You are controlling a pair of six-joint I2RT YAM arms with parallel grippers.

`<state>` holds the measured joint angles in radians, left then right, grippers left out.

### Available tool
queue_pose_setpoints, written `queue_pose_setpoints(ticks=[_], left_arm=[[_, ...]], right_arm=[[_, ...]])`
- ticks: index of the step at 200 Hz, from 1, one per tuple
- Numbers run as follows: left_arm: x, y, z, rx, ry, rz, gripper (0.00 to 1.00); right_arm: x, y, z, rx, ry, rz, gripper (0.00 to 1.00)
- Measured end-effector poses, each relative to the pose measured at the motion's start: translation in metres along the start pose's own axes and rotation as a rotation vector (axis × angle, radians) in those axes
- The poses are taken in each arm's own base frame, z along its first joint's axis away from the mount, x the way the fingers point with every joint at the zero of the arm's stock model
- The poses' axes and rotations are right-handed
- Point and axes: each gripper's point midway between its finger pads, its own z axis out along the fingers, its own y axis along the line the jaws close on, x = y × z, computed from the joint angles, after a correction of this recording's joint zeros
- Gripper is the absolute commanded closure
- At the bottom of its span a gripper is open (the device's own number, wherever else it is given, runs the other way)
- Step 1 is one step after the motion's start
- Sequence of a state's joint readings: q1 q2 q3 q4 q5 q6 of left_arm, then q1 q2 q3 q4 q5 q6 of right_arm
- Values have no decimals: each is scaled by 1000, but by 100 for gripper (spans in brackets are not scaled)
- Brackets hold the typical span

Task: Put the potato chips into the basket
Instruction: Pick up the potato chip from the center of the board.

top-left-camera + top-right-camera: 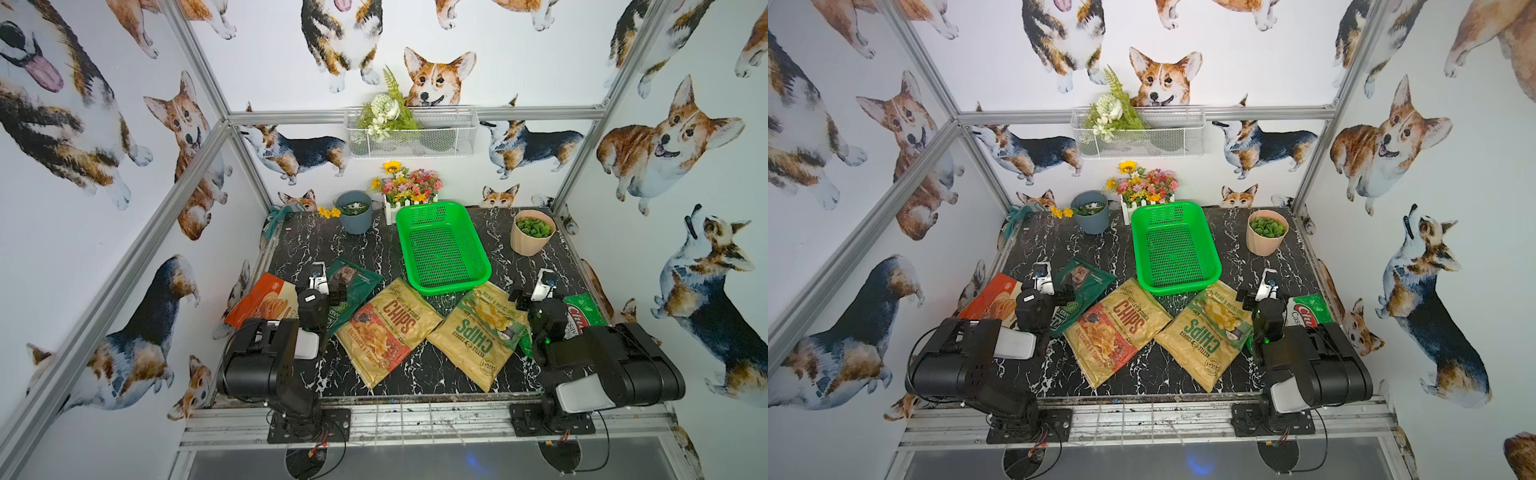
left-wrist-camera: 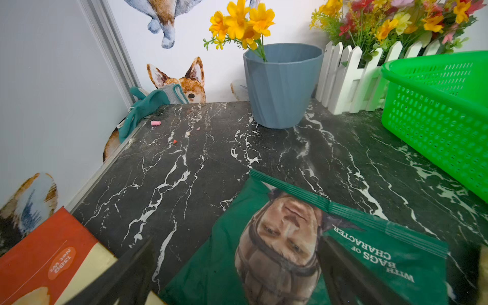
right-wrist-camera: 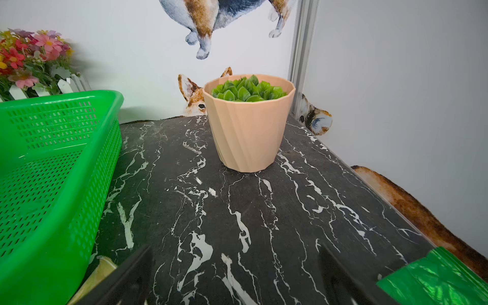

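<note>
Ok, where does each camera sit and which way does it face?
Both top views: high behind the robot, looking down at the table, chip bags and green basket; left arm and right arm show.
Left wrist: on the left arm, low over the dark green bag, facing the blue pot; its open jaws show.
Right wrist: on the right arm, low, facing the peach pot; its open jaws show.
Shared: both wrist views catch the green basket.
</note>
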<state>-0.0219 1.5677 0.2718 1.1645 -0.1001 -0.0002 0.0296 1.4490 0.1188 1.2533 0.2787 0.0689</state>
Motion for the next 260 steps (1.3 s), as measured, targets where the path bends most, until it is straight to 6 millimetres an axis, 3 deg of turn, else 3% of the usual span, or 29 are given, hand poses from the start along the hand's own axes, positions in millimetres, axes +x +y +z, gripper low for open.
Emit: queue_pose_setpoints(ticks=[184, 219, 231, 260], left_arm=[[-1, -2, -1, 4, -4, 1, 0], [-11, -1, -6, -3, -32, -1, 0], [-14, 1, -9, -15, -42, -2, 0], [-37, -8, -19, -11, -94, 10, 0]], right_arm=[[0, 1, 0, -3, -1, 0, 0], [-1, 1, -1, -14, -4, 1, 0], [-9, 1, -5, -15, -29, 8, 0], [-58, -5, -18, 5, -160, 57, 1]])
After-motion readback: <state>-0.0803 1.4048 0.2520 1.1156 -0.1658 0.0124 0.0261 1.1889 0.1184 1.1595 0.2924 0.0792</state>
